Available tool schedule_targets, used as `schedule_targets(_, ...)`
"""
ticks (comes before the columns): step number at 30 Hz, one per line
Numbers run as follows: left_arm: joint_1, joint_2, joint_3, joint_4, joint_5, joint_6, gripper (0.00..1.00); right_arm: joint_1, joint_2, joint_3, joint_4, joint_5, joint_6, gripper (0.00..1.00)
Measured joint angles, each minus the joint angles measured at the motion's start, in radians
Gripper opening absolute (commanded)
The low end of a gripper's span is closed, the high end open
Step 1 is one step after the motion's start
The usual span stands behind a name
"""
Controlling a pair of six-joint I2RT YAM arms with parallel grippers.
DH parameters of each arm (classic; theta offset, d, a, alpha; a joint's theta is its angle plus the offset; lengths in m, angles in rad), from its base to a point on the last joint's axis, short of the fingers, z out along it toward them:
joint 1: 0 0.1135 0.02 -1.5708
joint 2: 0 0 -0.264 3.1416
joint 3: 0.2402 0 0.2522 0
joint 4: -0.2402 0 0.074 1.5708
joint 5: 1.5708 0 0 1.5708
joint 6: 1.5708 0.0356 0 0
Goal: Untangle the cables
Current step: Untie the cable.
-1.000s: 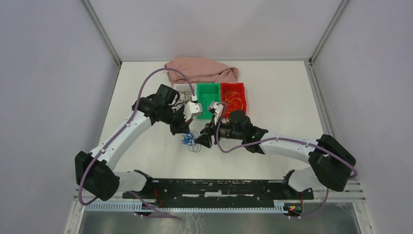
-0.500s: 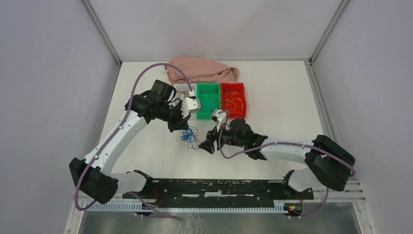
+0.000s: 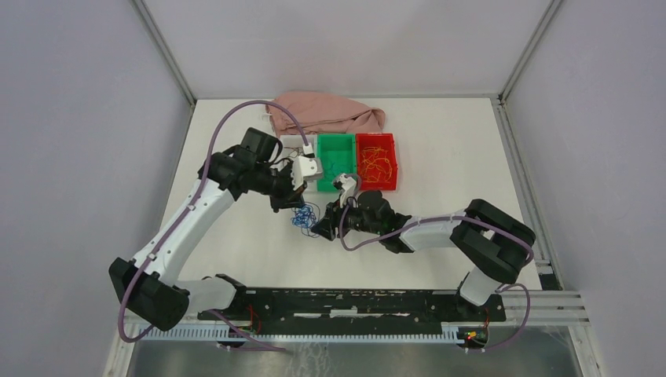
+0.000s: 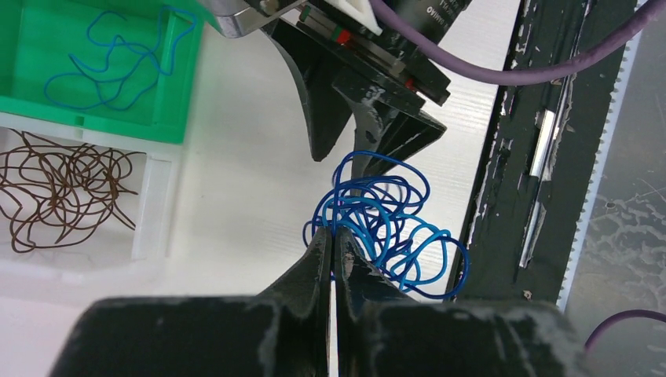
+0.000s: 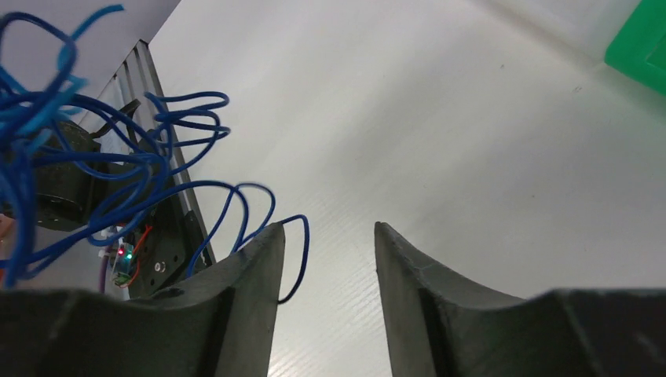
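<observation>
Holding: left end effector (image 4: 331, 236) pinched shut on blue cables (image 4: 381, 228), centre of counter (image 3: 440, 141).
Approaching side: right end effector (image 5: 328, 236) wide, empty; the bundle lies left in its frame, one loop beside its left finger.
Green bin (image 4: 174, 94): blue wire (image 4: 126, 49).
White bin (image 4: 153, 212): brown wires (image 4: 67, 188).
Red bin (image 3: 396, 161): orange wires (image 3: 378, 165).

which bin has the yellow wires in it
The red bin, at the right end of the row, holds the yellow wires. The green bin beside it holds a blue wire, and the white bin brown ones.
</observation>
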Motion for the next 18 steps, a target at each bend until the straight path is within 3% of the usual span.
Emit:
schedule_targets(3, 0.0, -0.01, 0.001, 0.0, 0.0, 0.0, 0.03, 0.0, 0.023, 0.0, 0.014, 0.004, 0.034, 0.35)
schedule_targets(6, 0.0, -0.019, 0.002, -0.003, 0.0, 0.0, 0.03, 0.0, 0.026, 0.0, 0.023, 0.013, 0.061, 0.1)
schedule_targets(10, 0.0, -0.024, 0.003, -0.007, -0.006, 0.0, 0.05, -0.002, 0.014, -0.002, 0.022, 0.045, 0.069, 0.0)
schedule_targets(12, 0.0, -0.03, -0.002, -0.003, -0.019, 0.0, 0.24, -0.008, -0.028, -0.004, -0.024, 0.06, 0.059, 0.0)
schedule_targets(16, 0.0, -0.071, -0.087, 0.022, -0.051, 0.008, 0.81, -0.044, -0.185, -0.004, -0.166, 0.079, 0.006, 0.0)
schedule_targets(18, 0.0, -0.096, -0.155, 0.034, -0.063, 0.02, 0.98, -0.071, -0.286, 0.001, -0.251, 0.085, -0.034, 0.0)
